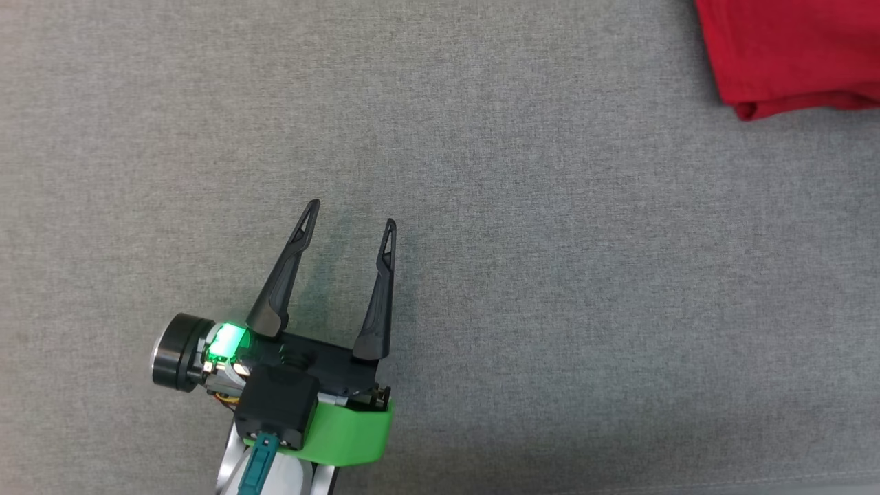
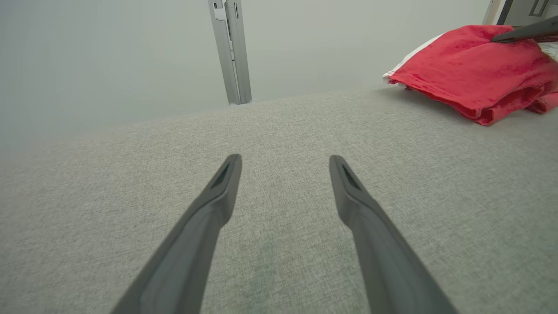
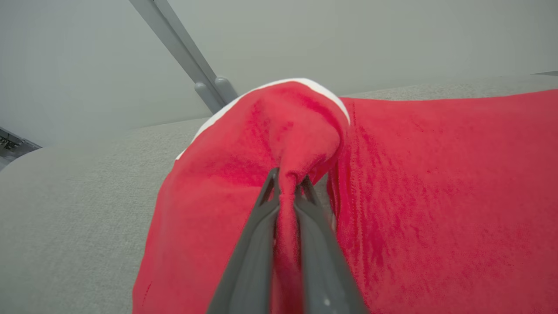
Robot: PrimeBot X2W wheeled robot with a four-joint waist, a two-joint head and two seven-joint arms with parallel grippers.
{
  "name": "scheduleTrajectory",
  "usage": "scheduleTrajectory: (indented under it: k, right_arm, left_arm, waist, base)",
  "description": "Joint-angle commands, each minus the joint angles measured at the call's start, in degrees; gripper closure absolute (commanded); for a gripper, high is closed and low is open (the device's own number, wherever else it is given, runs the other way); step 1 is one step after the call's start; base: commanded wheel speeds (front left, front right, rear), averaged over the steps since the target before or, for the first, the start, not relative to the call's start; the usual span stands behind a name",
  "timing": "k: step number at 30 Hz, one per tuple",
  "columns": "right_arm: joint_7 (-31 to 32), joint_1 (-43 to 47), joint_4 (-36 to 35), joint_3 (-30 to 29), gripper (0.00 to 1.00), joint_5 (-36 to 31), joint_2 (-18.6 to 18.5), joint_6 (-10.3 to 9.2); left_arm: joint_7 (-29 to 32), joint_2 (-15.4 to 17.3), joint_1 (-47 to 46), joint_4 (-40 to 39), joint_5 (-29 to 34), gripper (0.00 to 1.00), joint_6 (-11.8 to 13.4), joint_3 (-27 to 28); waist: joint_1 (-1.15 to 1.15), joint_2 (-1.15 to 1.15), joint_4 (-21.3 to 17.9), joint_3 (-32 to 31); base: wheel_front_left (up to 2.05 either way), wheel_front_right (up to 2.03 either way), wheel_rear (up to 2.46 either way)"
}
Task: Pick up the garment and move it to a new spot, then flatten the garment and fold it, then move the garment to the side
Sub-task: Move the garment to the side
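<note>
The garment (image 1: 790,55) is red cloth with a white trim, lying at the far right corner of the grey fabric surface; in the left wrist view the garment (image 2: 475,74) sits at the upper right. My right gripper (image 3: 288,179) is shut on a raised fold of the garment (image 3: 436,196), the cloth pinched between both fingers and pulled up into a peak. Its dark fingertip (image 2: 523,31) rests on top of the cloth in the left wrist view. My left gripper (image 1: 352,213) hovers open over bare surface at the lower left, well away from the garment, with nothing between its fingers.
The grey fabric surface (image 1: 550,309) spreads across the whole head view. A grey metal post (image 2: 231,52) stands beyond the surface's far edge, against a pale wall. The same kind of post (image 3: 187,56) slants behind the garment in the right wrist view.
</note>
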Motion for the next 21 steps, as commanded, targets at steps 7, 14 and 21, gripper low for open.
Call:
scheduleTrajectory:
  k: [7, 14, 21]
  right_arm:
    - [-2.62, -4.30, 1.68, 0.85, 1.00, -2.39, -4.98, -0.02]
    - [-3.37, -7.71, 0.83, 3.36, 1.00, -6.19, -10.86, -0.04]
    - [-3.12, -9.96, 1.59, 5.30, 1.00, -6.91, -15.22, -0.05]
  left_arm:
    - [-0.14, 1.53, -2.57, -0.69, 0.23, 0.00, 0.11, -0.41]
    - [-0.13, 2.20, -3.62, -0.66, -0.33, 0.00, -0.05, -0.95]
    - [-0.13, 2.14, -3.73, -1.10, -1.10, 0.00, 0.32, -0.88]
  waist:
    - [-0.01, 0.00, -2.11, 4.53]
    - [-0.01, 0.00, -1.60, 5.86]
    - [-0.01, 0.00, -1.18, 6.58]
  base:
    - [0.00, 0.00, 0.00]
    - [0.00, 0.00, 0.00]
    - [0.00, 0.00, 0.00]
